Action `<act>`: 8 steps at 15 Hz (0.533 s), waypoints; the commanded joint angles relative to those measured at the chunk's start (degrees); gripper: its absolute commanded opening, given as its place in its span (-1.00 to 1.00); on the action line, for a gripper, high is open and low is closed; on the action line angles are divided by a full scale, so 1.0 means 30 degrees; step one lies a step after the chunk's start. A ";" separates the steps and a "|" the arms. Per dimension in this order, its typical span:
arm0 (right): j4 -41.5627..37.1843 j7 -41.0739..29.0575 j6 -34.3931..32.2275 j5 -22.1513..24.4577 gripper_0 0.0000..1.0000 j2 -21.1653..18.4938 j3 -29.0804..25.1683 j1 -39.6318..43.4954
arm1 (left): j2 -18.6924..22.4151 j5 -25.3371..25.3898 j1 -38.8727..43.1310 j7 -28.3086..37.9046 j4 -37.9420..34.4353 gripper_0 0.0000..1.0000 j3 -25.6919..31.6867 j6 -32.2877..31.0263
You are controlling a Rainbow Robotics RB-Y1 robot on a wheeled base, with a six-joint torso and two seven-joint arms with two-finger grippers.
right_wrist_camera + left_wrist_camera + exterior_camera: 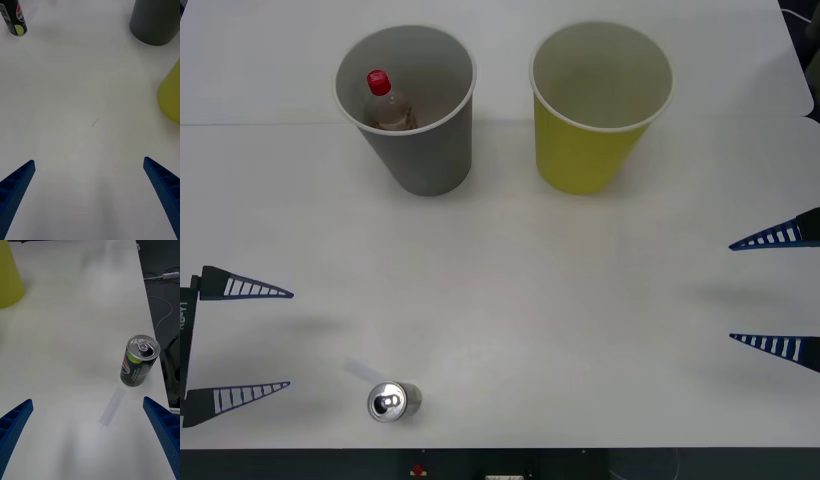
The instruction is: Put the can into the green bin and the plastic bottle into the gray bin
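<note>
Currently, the plastic bottle (385, 100) stands upright inside the gray bin (415, 140), its red cap below the rim and its body against the inner wall on the robot's left side. The gray bin is positioned toward the far edge of the desk (520, 300), left of centre. The green bin (595, 140) stands upright beside it on the robot's right, separated by a gap; its interior is pale.

The can (393, 401) stands upright near the front edge of the desk, toward the front left corner, well apart from both bins. Its pull-tab top faces up, and the left wrist view shows its dark printed side (138, 362) close to the desk edge. A faint pale strip (112, 407) lies on the surface just beside the can.

The left gripper (288, 339) is at the left edge of the desk, level with the can and apart from it. Its jaws are spread wide and hold nothing. The right gripper (732, 292) is at the right edge of the desk, nearer than the green bin. Its jaws are likewise spread wide and hold nothing.
</note>
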 commanded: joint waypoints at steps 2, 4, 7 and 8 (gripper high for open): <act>-0.0001 0.0001 0.0000 0.0000 1.00 0.0000 0.0000 0.0000 | 0.0001 0.1606 -0.1404 -0.1624 0.2350 1.00 -0.2063 -0.1124; -0.0001 0.0001 0.0000 0.0000 1.00 0.0000 0.0000 0.0000 | 0.0001 0.2221 -0.2459 -0.1947 0.4137 1.00 -0.3030 -0.2413; -0.0001 0.0001 0.0000 0.0000 1.00 0.0000 0.0000 0.0000 | 0.0001 0.3012 -0.3455 -0.2415 0.5895 1.00 -0.4290 -0.3673; -0.0001 0.0001 0.0000 0.0000 1.00 0.0000 0.0000 0.0000 | 0.0001 0.3393 -0.3719 -0.2620 0.6334 1.00 -0.4846 -0.3878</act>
